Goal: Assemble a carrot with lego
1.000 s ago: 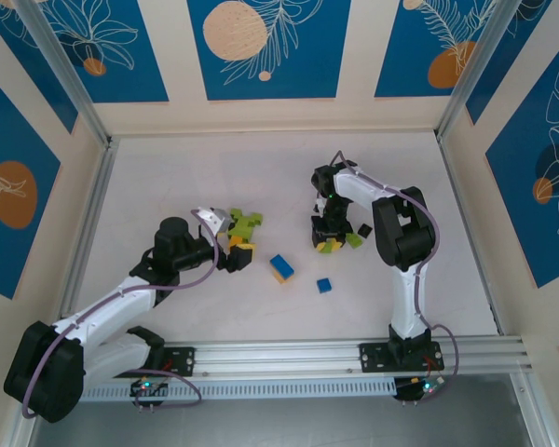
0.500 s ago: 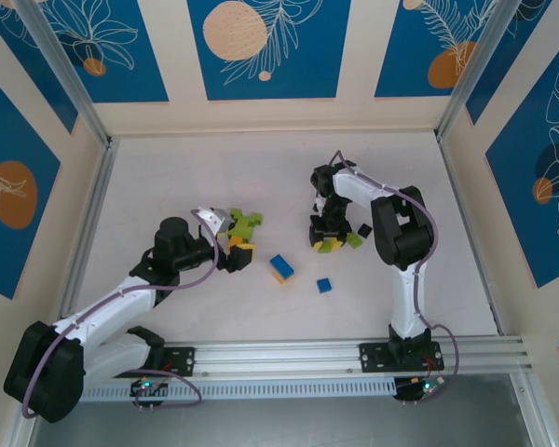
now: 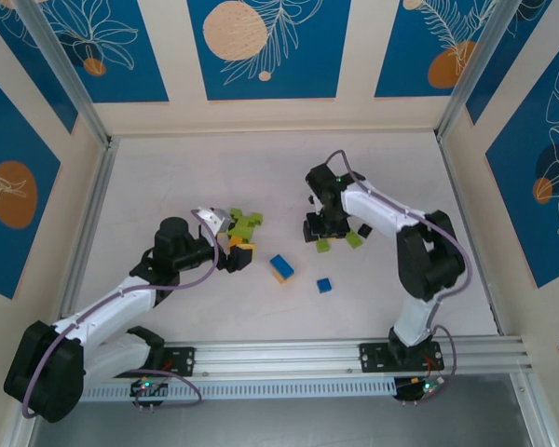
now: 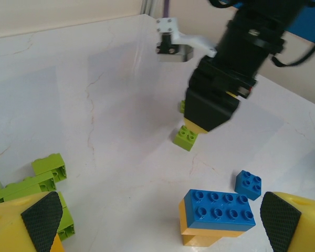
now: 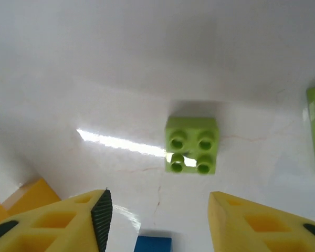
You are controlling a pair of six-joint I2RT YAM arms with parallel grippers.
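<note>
Since right end effector [image 5: 156,209] opened, brick [image 5: 191,145] lies free.

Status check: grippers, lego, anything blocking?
Left gripper open, empty. Right gripper open, poised over lime two-by-two brick lying loose on table. Blue-on-orange brick ahead of Left gripper. No obstruction seen.

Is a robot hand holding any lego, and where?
Nothing is held. The left gripper and right gripper are open and empty; the green brick lies loose on the table.
</note>
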